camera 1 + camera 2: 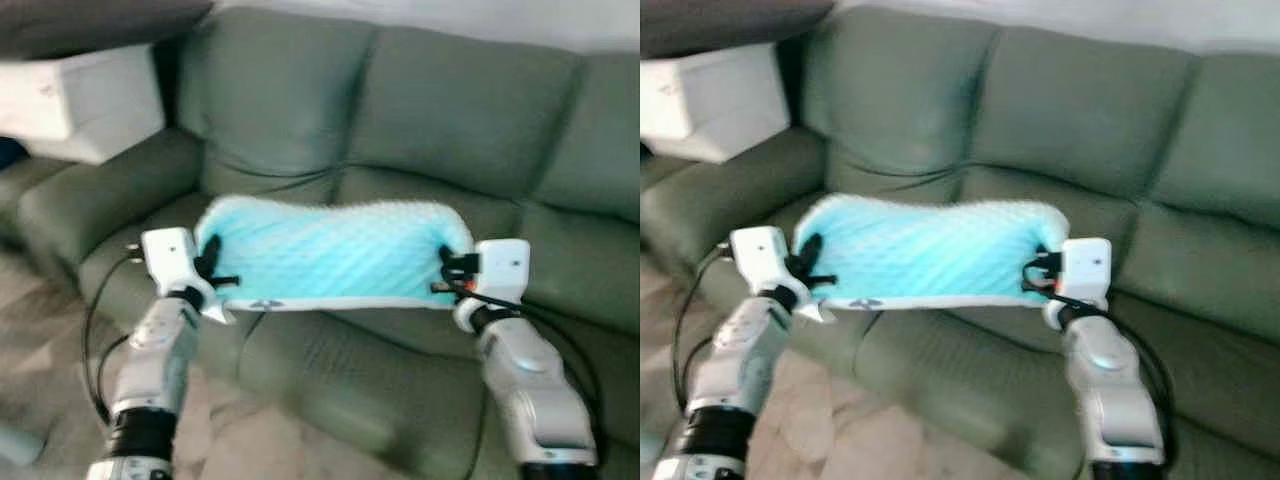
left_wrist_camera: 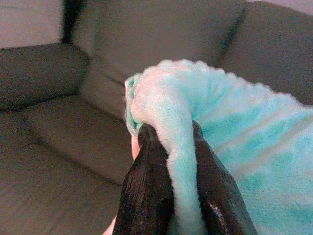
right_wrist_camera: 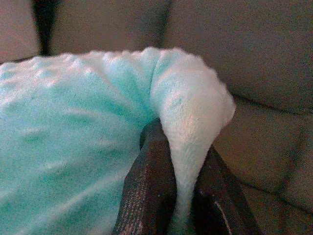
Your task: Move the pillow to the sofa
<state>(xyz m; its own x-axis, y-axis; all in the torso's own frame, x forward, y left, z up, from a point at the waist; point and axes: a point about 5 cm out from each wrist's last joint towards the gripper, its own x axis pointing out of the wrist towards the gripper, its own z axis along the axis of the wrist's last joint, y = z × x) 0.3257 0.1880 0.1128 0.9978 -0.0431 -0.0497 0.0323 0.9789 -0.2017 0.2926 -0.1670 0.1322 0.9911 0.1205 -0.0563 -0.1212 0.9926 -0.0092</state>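
Silver forearms rise from the near edge, one on each side. On the left, the left gripper (image 1: 212,268) has its black fingers (image 2: 146,196) closed tight on the left end of the pillow (image 1: 335,250), the plush bunched up between them. The pillow itself, pale turquoise and bumpy, hangs stretched between the two arms, held up over the front of the sofa's (image 1: 440,130) seat cushions and not yet resting on them. On the right, the right gripper (image 1: 450,272) pinches the pillow's right end in the same way, fingers (image 3: 151,196) shut on a fold of fabric.

Both holds are on thin folds partway along the short ends, so a fold could slip out if the arms pull apart or drop unevenly; one end would then fall and the pillow might slide off the seat's front edge to the floor (image 1: 40,330). Letting go this near the edge carries the same risk.

Dark green and smooth like leather, the sofa has a padded armrest at far left. A white box (image 1: 80,100) sits beyond that armrest, and the floor at near left looks pale and mottled. Loose black cables loop beside each arm.
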